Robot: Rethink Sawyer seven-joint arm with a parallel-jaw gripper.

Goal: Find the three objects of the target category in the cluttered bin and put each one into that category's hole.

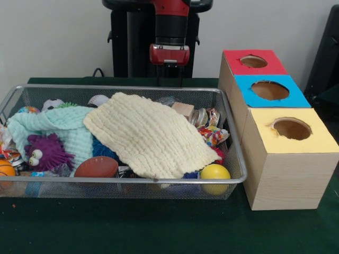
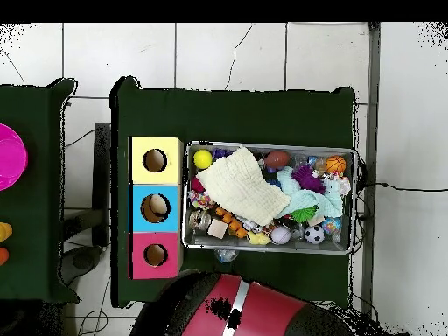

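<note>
Claw point(image 1: 169, 74) behind bin point(image 1: 233, 159), no legible writing

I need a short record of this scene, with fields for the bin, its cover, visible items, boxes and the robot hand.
bin: silver wire-mesh bin on a green table, full of clutter
cover: cream cloth lying over the middle; pale green cloth beside it
visible items: yellow ball, brown football, purple fuzzy toy, wooden block
boxes: three in a row beside the bin, red top, blue top, yellow top, each with a round hole
hand: above the bin's far rim, holding nothing; open
</note>
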